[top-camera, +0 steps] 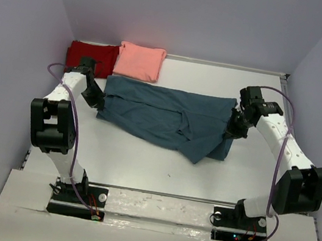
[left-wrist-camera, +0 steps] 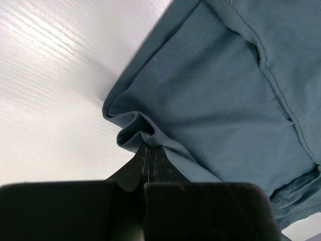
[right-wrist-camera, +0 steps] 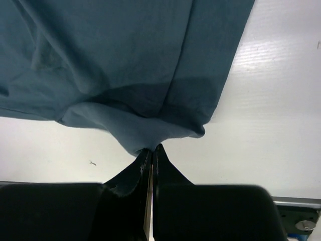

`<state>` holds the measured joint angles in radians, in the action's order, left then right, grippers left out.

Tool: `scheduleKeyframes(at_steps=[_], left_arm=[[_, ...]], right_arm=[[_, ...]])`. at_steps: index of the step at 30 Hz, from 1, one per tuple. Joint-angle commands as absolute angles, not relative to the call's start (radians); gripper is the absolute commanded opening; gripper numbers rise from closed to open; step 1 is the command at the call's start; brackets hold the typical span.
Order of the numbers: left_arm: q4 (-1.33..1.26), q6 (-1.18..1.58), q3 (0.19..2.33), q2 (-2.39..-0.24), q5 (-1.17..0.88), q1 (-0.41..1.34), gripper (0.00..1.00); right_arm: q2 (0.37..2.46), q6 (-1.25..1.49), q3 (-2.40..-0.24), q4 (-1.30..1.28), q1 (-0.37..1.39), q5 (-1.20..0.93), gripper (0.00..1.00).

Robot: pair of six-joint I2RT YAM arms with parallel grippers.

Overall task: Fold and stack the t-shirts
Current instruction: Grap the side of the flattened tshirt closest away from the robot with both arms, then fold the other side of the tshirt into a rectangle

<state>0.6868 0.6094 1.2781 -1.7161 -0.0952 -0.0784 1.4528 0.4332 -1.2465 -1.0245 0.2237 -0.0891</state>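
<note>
Surface point(top-camera: 142, 160), white, carries a large dark teal-blue cotton tee point(top-camera: 162, 114) across its middle; a folded salmon-pink tee point(top-camera: 140, 61) and dark red tee point(top-camera: 88, 56) sit far left. Left hand point(top-camera: 97, 102) and right hand point(top-camera: 233, 131), angled down, each pinch one end of the teal tee.

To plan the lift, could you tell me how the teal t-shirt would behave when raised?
Probably floppy: the teal t-shirt bunches where the left fingers pinch it. With the right fingers holding only the opposite end, its middle would likely sag.
</note>
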Motion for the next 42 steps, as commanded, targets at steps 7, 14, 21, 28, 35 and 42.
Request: scheduleKeyframes(at_steps=[7,14,21,28,35,42], left_arm=[[0.709,0.601,1.324,-1.681,-0.092,-0.086,0.00],[0.715,0.607,1.368,-1.706,-0.077,-0.089,0.00],[0.727,0.609,1.448,-1.752,-0.071,-0.095,0.00],[0.732,0.603,1.488,-1.787,-0.072,-0.101,0.00],[0.729,0.598,1.496,-1.804,-0.075,-0.106,0.00],[0.726,0.594,1.503,-1.818,-0.075,-0.107,0.00]], right_arm=[[1.569,0.311,-1.405,-0.980,0.140,-0.130,0.00],[1.635,0.313,-1.460,-0.969,0.107,-0.141,0.00],[1.678,0.308,-1.516,-0.976,0.068,-0.138,0.00],[1.710,0.307,-1.562,-0.977,0.028,-0.130,0.00],[1.759,0.307,-1.626,-0.977,0.017,-0.129,0.00],[1.813,0.305,-1.692,-0.974,-0.002,-0.126,0.00]])
